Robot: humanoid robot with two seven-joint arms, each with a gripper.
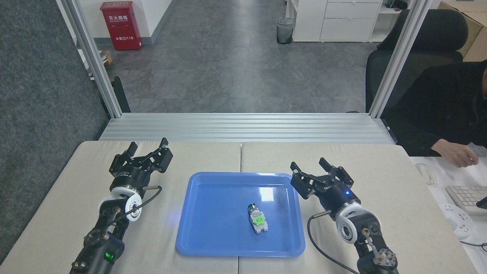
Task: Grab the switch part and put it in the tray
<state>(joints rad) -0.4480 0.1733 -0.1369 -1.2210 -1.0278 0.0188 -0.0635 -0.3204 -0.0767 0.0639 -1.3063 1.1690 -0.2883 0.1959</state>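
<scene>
The switch part (257, 220), white-grey with a green block and a dark round end, lies inside the blue tray (213, 228), right of its middle. My right gripper (310, 166) hovers open over the table just past the tray's right rim, holding nothing. My left gripper (148, 144) is open and empty, over the table to the left of the tray.
A person's hand (458, 156) rests on a white desk at the right, by a mouse (425, 174) and keyboard (466, 197). An aluminium rail (243, 127) runs along the table's far edge. An office chair (418, 57) stands behind the right post.
</scene>
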